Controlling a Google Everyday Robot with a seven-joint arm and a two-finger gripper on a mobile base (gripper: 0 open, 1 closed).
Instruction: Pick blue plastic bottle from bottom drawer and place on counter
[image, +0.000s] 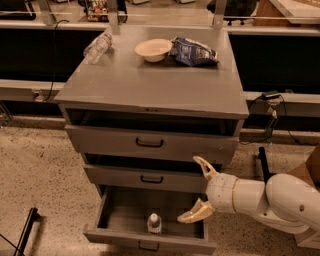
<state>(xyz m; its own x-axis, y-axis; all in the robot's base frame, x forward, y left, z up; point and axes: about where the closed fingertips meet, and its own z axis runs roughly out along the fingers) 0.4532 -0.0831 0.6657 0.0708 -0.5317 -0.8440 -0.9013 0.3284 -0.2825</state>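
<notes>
The blue plastic bottle (154, 223) stands upright in the open bottom drawer (120, 236), near its front middle, white cap up. My gripper (196, 190) is open, fingers spread one above the other, in front of the drawers' right side. It is to the right of the bottle and slightly above it, not touching it. The counter (150, 82) is the grey cabinet top above.
On the counter lie a clear bottle without a label (97, 47) at the back left, a white bowl (153, 49) and a dark blue bag (195, 51) at the back. The two upper drawers (150, 142) stand slightly ajar. A cardboard box (310, 170) stands at right.
</notes>
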